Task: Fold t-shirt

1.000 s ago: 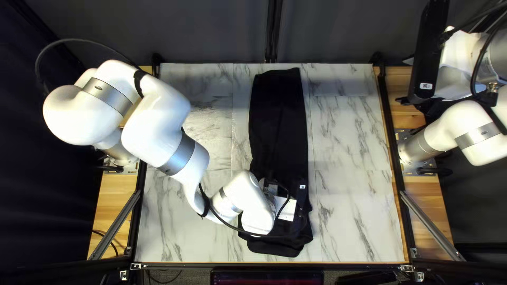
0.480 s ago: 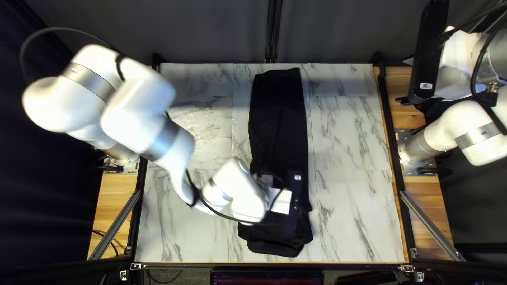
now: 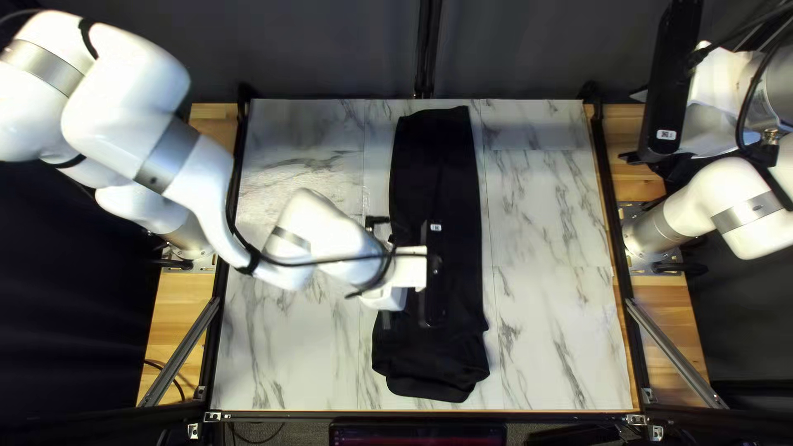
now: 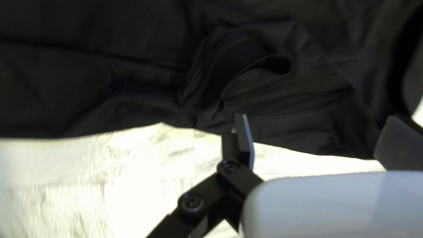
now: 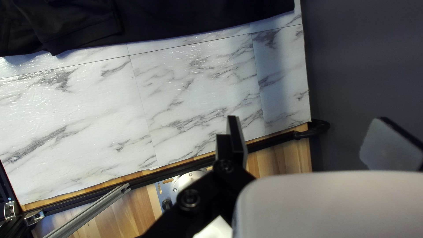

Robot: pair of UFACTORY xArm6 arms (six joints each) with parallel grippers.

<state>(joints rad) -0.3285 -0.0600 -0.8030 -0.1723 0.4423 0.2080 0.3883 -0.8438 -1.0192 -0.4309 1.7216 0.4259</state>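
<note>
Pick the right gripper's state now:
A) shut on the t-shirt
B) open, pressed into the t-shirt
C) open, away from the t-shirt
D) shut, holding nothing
C: the right gripper has its fingers wide apart with no cloth between them, and the black t-shirt lies well ahead, across a stretch of marble-patterned tabletop.

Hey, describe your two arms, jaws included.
My left arm and right arm are glossy white with rounded joints, silver-grey bands and black cables. Each carries a black bar with a small white label; the jaws are black with greyish pads.
</note>
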